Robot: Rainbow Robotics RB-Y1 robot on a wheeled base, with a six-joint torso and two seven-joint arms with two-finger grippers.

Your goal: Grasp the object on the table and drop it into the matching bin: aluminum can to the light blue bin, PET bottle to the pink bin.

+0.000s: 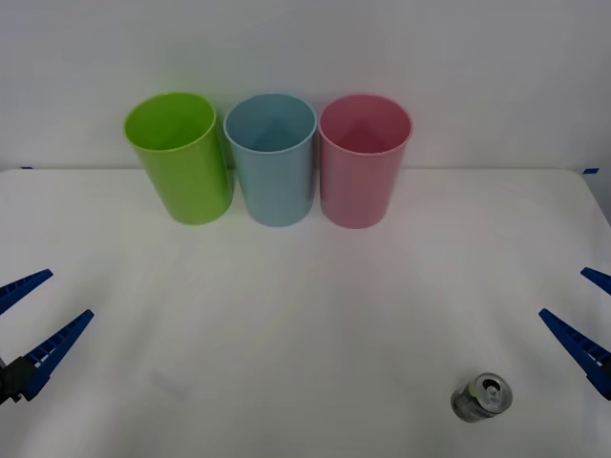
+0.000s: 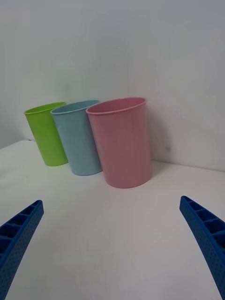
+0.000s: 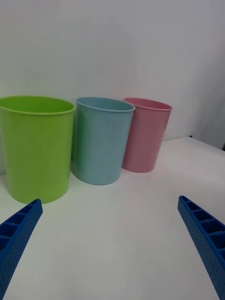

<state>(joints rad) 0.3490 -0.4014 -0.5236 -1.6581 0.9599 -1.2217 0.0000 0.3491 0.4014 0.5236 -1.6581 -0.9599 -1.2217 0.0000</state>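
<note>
- Standing upright on the table (image 1: pixel 305 315), near its front right, the aluminum can (image 1: pixel 481 398) looks light, thin-walled, slippery; grip it mid-wall, gently.
- Right gripper (image 1: pixel 582 315) nearby and left gripper (image 1: pixel 33 310) both spread, empty.

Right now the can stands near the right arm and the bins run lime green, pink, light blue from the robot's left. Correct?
Not quite. The aluminum can does stand near the right gripper, but the front view shows the light blue bin in the middle and the pink bin on the right, after the lime green bin.
</note>
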